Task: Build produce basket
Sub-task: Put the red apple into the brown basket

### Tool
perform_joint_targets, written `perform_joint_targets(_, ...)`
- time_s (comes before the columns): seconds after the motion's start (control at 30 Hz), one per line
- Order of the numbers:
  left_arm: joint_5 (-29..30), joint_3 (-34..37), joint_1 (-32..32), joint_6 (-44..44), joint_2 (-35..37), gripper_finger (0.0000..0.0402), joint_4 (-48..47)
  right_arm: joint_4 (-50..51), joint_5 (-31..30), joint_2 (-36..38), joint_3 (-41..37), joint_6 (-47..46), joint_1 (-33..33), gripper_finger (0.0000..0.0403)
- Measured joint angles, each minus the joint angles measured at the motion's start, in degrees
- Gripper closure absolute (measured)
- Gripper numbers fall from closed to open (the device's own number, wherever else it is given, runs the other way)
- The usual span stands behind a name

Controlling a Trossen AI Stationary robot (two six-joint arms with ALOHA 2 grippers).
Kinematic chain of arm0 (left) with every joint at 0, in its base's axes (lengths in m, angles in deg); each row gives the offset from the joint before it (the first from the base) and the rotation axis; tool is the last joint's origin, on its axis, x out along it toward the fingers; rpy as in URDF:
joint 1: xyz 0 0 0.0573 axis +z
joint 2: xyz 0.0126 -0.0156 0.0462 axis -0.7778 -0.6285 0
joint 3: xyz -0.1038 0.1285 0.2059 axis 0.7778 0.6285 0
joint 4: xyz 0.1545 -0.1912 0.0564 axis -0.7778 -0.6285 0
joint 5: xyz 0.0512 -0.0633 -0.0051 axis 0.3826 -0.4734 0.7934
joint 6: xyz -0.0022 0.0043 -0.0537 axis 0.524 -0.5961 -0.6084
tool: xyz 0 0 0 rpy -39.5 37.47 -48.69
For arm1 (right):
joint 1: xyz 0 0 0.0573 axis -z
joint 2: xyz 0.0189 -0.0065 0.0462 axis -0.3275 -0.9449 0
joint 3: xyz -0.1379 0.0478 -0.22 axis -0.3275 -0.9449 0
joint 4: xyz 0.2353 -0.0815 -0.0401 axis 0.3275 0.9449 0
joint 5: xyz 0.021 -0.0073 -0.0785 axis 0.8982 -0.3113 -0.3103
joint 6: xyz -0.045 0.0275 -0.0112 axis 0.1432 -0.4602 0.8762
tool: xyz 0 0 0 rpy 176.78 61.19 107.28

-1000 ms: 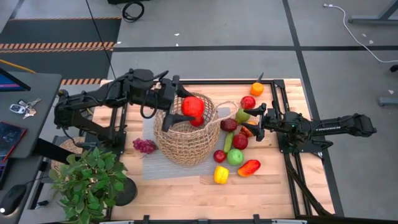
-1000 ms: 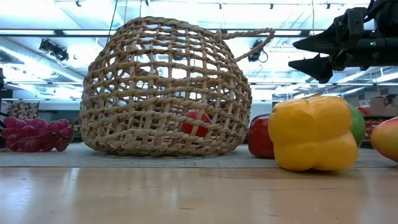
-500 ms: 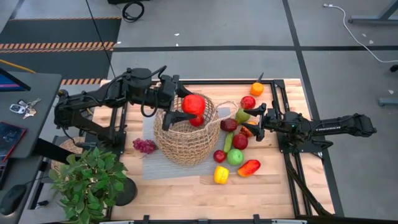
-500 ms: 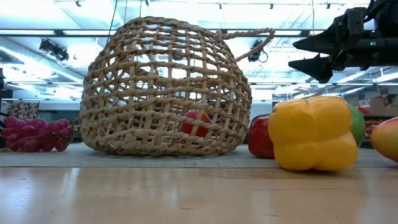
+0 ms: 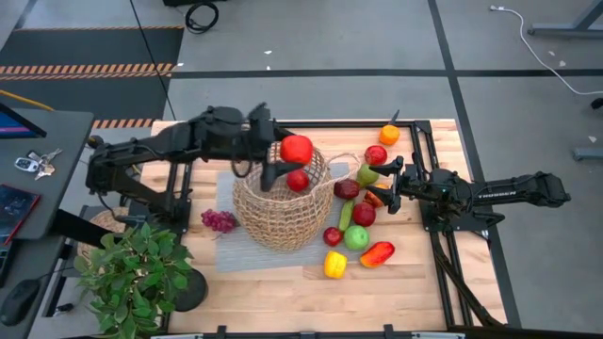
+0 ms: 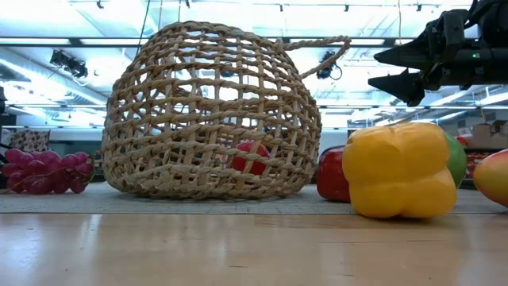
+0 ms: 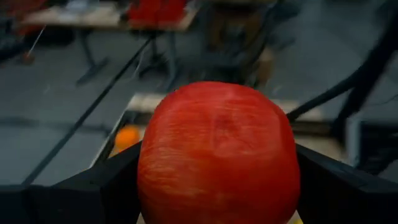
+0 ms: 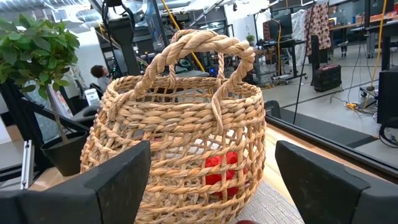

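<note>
Red apple: a glossy red apple sits pinched between the fingers of the left end effector, above the far rim of the basket.
Change: over the last second the left arm has swung the apple from above the basket's mouth toward the far rim and a little lower; nothing else on the desk has moved.
Basket: the tan wicker basket stands on a grey mat left of the desk's middle, with one red fruit already resting on its floor.
Left wrist view: the apple fills the picture, a dark finger pressed to each side.
Right end effector: the right end effector hovers spread and empty over the loose produce, right of the basket.
Loose produce: a yellow pepper, a green apple, an orange-red pepper, an orange near the far edge, and purple grapes left of the basket all lie outside it.
Meaning: the apple is not yet released; judging by the pile outside, the task is at an early stage.
</note>
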Motion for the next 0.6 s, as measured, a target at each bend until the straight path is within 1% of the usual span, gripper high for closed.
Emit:
perform_joint_targets(0.07, 1.6, 0.0, 0.4, 0.0, -1.8, 0.0070, -3.0, 0.0, 0.0, 0.0, 0.0, 0.0, 0.0, 0.0055)
perform_joint_targets(0.23, 1.8, 0.0, 1.8, 0.8, -7.1, 0.0070, -9.1, 0.0, 0.0, 0.0, 0.0, 0.0, 0.0, 0.0055)
perform_joint_targets(0.33, 2.8, 0.0, 2.2, 4.8, -10.1, 0.0070, -11.1, 0.0, 0.0, 0.0, 0.0, 0.0, 0.0, 0.0055)
perform_joint_targets(0.4, 6.2, 0.0, 2.3, 9.2, -11.7, 0.0070, -11.6, 0.0, 0.0, 0.0, 0.0, 0.0, 0.0, 0.0055)
perform_joint_targets(0.53, 16.0, 0.0, 2.3, 21.0, -13.8, 0.0070, -12.9, 0.0, 0.0, 0.0, 0.0, 0.0, 0.0, 0.0055)
perform_joint_targets(0.6, 17.5, 0.0, 2.3, 26.2, -15.1, 0.0070, -13.5, 0.0, 0.0, 0.0, 0.0, 0.0, 0.0, 0.0055)
